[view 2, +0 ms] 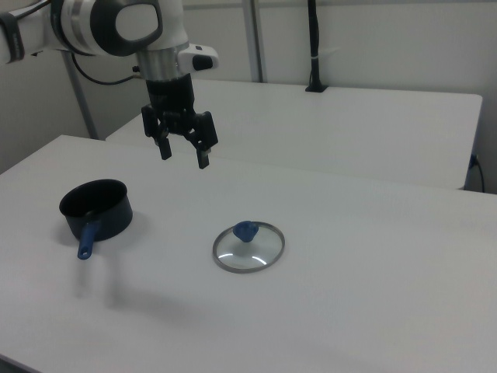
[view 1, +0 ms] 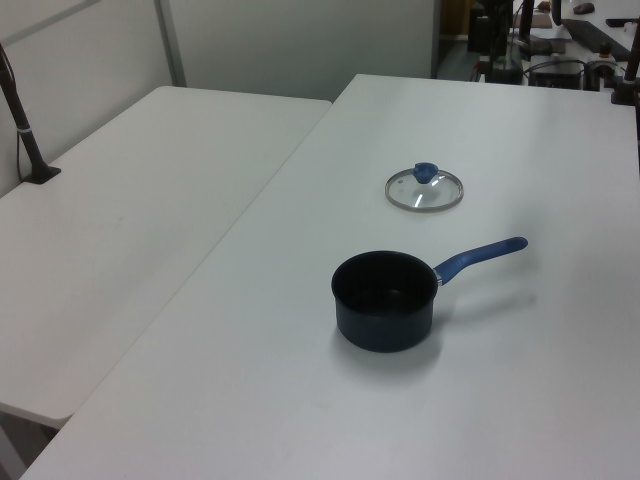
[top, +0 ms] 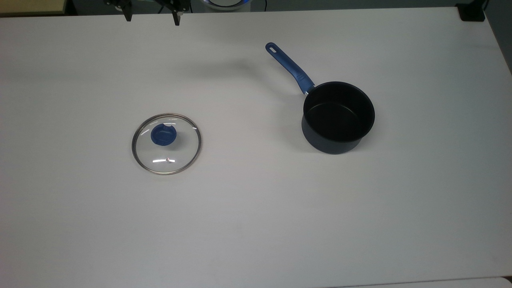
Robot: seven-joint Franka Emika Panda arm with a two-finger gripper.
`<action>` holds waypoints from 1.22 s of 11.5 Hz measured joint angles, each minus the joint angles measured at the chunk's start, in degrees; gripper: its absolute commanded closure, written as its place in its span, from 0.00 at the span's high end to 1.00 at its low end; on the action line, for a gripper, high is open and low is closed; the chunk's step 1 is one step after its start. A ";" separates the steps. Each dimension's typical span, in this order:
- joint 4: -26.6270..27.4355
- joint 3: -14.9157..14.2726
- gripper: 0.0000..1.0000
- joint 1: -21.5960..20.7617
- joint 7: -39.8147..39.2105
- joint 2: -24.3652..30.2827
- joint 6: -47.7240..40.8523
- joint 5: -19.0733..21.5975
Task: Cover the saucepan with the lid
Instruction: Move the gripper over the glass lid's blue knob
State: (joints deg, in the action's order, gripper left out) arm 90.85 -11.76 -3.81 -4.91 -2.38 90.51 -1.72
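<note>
Jaws spread wide, gripping nothing; gripper [view 2: 183, 153] hung in the air, fingers pointing down, up above the table [view 2: 373, 311] and well clear of it in the right view, held by the white arm [view 2: 116, 27] coming in from the right view's upper left. Seen again at the far edge of the top view, gripper [top: 152, 18] as two dark fingertips set well apart. Lid [top: 166, 143] flat on the table [top: 256, 224], knob [top: 163, 134] up, in the top view's left half, alone and touching nothing; vent hole toward the near rim. Saucepan [top: 338, 117] upright and empty in the top view's right half, well apart from the lid, its handle [top: 289, 68] pointing toward the top view's far left, slot at the tip. In the left view, saucepan [view 1: 384, 300] near, lid [view 1: 424, 189] farther off, handle [view 1: 480, 257] toward the left view's right. In the right view, lid [view 2: 248, 246] near the middle, saucepan [view 2: 96, 210] at the right view's left, gripper high between and behind them, over neither. Second white table [view 1: 120, 220] just beside the first, at the left view's left.
</note>
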 measured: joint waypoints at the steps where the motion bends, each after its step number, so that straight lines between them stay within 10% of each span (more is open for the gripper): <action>1: 0.00 -0.02 1.00 0.01 0.03 0.00 0.00 0.00; 14: -0.44 -0.76 1.00 2.46 0.19 -5.53 7.02 0.01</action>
State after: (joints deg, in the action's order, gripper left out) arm 90.41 -12.53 -1.36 -4.72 -7.91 97.53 -1.71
